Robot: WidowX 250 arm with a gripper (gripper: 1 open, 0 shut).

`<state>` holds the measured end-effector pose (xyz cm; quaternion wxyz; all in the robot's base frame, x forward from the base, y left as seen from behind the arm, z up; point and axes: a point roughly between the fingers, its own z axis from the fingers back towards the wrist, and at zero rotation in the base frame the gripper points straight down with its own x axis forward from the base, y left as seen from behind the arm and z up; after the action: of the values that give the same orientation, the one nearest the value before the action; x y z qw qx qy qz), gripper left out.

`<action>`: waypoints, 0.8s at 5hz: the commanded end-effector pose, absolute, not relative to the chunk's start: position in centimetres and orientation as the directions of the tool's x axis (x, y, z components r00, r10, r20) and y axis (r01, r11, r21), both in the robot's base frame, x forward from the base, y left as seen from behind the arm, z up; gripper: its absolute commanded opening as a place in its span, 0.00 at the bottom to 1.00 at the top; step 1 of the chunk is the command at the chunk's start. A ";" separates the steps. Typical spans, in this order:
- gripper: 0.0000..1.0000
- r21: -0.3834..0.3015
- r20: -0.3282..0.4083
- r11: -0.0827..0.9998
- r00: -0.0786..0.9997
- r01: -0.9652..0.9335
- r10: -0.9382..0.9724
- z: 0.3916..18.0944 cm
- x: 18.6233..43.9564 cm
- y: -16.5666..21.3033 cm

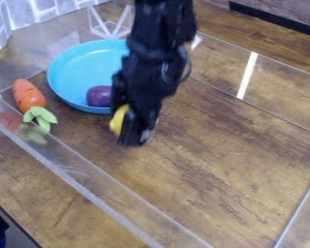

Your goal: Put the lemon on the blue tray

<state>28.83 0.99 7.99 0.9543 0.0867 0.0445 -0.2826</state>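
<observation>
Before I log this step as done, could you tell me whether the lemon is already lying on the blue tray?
No, the lemon is held in the gripper above the wooden table, beside the blue tray rather than on it.

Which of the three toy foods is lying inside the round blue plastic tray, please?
The purple plastic eggplant, on the blue tray; the orange carrot lies on wood, the yellow lemon is lifted.

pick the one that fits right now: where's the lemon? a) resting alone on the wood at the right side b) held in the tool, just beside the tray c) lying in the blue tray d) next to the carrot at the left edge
b, the lemon shows as a yellow patch pinched in the tool, just off the near rim of the blue tray, whose only visible content is the purple eggplant.
</observation>
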 end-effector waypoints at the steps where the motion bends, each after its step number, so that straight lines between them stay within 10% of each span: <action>1: 0.00 0.226 -0.070 0.836 0.864 0.500 -0.498 13.3 30.8 1.0; 4: 0.00 0.214 0.006 0.873 0.893 0.438 -0.449 11.6 31.3 0.8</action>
<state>31.01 0.50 9.94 0.9665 0.0998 0.0012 -0.2366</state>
